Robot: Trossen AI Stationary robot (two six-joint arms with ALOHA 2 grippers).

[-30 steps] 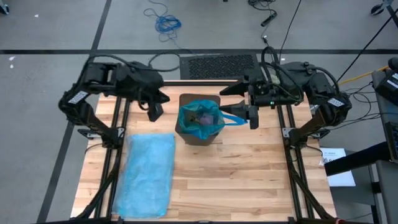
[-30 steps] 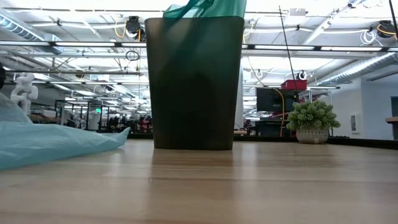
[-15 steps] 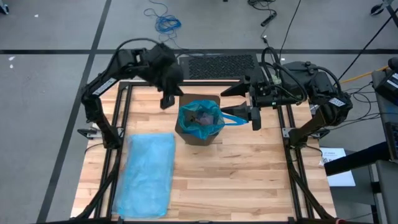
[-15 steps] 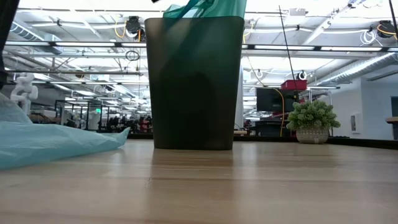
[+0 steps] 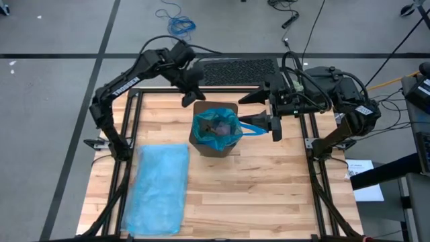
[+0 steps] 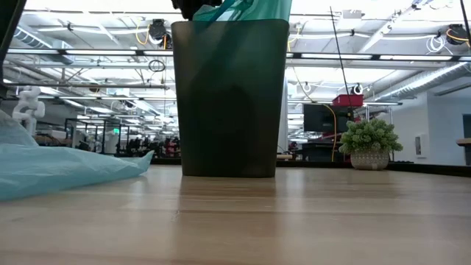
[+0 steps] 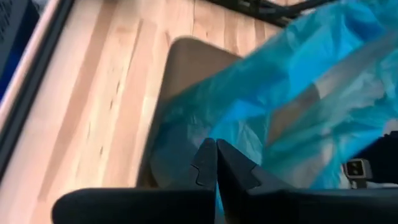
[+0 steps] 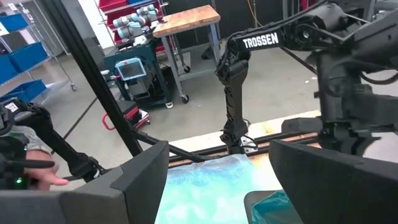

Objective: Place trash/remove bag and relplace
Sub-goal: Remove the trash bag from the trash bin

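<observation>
Swinging in from frame left, the left gripper [image 5: 188, 99] is now hovering closed by the bin [image 5: 213, 128]'s upper-left rim; it should be opening before pinching the blue bag [image 5: 216, 130], trash [image 5: 218, 126] inside. Right gripper [image 5: 263, 110] is waiting open at the bin's right.

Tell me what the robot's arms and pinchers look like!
Both arms are black, built from jointed tube-like links with black cables looping along them. White TROSSEN lettering runs along the left arm. The left gripper has two dark, pointed fingers with notched edges. The right gripper has broad, flat black fingers.
</observation>
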